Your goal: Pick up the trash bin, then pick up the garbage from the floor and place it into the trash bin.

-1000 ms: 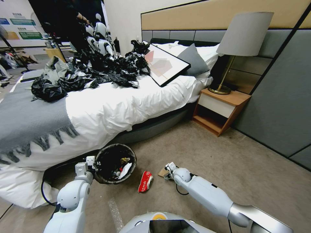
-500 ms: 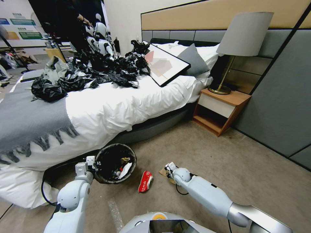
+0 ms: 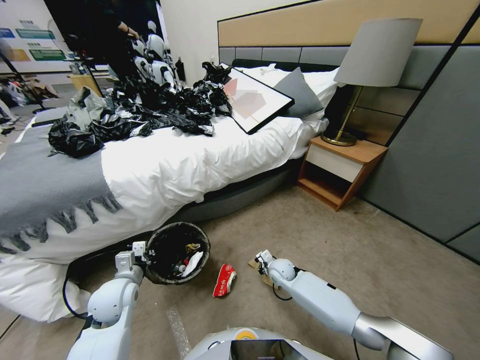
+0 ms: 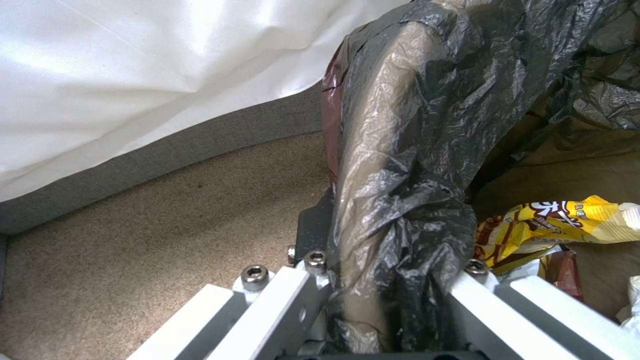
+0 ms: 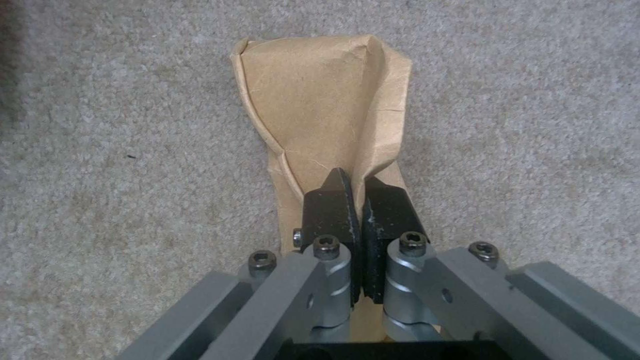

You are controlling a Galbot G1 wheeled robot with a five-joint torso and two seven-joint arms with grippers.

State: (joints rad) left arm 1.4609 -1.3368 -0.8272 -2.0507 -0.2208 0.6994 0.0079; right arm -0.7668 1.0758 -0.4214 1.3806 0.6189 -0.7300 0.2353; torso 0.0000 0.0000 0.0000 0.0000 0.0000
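The trash bin (image 3: 167,239), lined with a black bag, stands tilted beside the bed with litter inside. My left gripper (image 3: 142,249) is shut on its rim; in the left wrist view the gripper (image 4: 390,242) clamps the liner-covered rim (image 4: 393,150), and a yellow packet (image 4: 553,225) lies inside. On the carpet to the right, my right gripper (image 3: 259,261) is shut on a flat brown paper bag (image 3: 253,264). The right wrist view shows the gripper (image 5: 357,192) pinching the bag (image 5: 320,100). A red-and-white wrapper (image 3: 224,280) lies on the floor between the bin and the bag.
The bed (image 3: 165,170) with white duvet and black bags piled on top runs along the left. A wooden nightstand (image 3: 340,170) with a lamp (image 3: 375,55) stands by the grey wall. A clear plastic strip (image 3: 177,327) lies near my base. Open carpet stretches right.
The right gripper has closed on the brown paper bag. The left arm and the bin have stayed put.
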